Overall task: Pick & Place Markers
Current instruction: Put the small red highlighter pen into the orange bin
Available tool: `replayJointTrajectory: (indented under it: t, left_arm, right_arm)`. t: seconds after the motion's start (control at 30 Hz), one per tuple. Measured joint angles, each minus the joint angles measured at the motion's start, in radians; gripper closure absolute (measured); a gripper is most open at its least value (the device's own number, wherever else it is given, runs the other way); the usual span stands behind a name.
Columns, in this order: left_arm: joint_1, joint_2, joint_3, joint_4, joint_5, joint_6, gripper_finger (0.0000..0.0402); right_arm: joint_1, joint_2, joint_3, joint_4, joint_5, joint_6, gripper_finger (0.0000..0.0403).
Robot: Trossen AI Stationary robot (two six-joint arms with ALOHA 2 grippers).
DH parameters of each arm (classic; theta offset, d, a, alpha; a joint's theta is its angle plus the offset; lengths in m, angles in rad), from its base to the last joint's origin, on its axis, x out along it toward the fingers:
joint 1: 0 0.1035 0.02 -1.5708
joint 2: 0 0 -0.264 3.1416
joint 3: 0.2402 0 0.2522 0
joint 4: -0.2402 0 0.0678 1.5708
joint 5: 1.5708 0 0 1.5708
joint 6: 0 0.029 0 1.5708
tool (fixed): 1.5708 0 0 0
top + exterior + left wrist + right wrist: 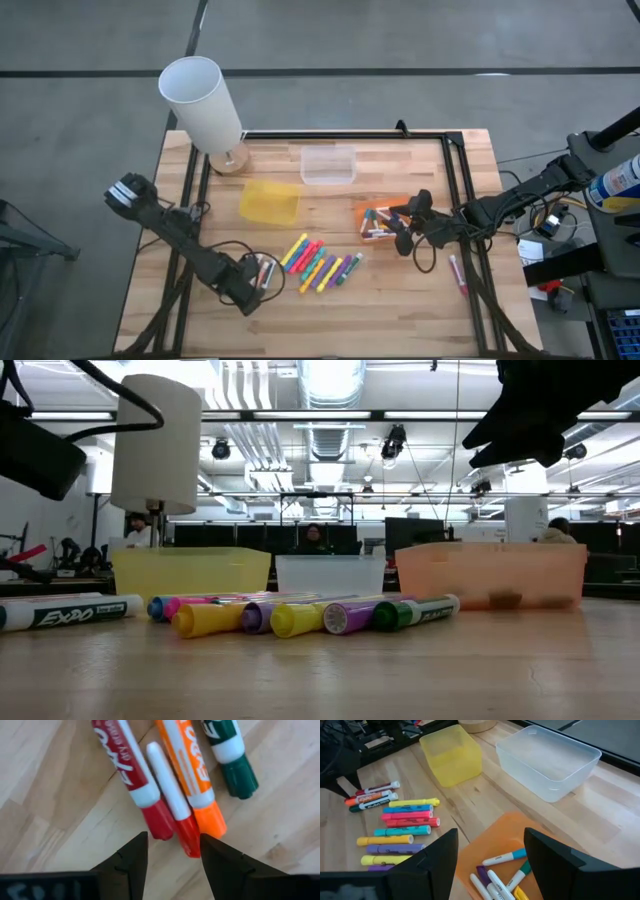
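Four markers lie side by side on the table under my left gripper (172, 862): a red one (131, 770), a thin white pen with a red cap (172, 800), an orange one (192, 775) and a green one (230, 755). That gripper (256, 282) points down, open, its fingertips on either side of the thin pen's red cap, above it. A row of several coloured markers (322, 265) lies mid-table. My right gripper (490, 845) hangs open over the orange tray (380, 220), which holds several markers (500, 872).
A yellow tray (270, 201) and a clear tray (328, 165) stand behind the marker row. A white cylinder on a wooden base (203, 100) stands at the far left. One pink marker (458, 272) lies near the right edge. A black frame (460, 190) runs around the table.
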Motion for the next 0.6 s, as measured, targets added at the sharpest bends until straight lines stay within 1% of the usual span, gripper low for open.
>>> replayJointTrajectory:
  t: [0.2,0.3,0.47,0.53,0.6]
  left_arm:
    - [0.0,0.026,0.0,0.022,0.003,-0.003,0.025]
    - [0.0,0.045,0.0,0.06,0.001,-0.014,0.0252]
    - [0.0,0.074,0.004,0.048,0.011,-0.016,0.0255]
    - [0.0,0.081,0.005,0.042,0.013,0.003,0.0263]
    - [0.0,0.082,0.004,0.039,0.013,0.03,0.028]
  right_arm:
    - [0.0,0.001,0.0,0.006,0.0,0.0,0.0181]
    - [0.0,0.001,0.0,0.008,0.0,0.0,0.0181]
    - [0.0,0.001,0.0,0.008,0.0,0.0,0.0181]
    - [0.0,0.001,-0.001,0.009,0.0,0.0,0.0181]
    - [0.0,0.001,-0.001,0.012,0.0,0.0,0.0181]
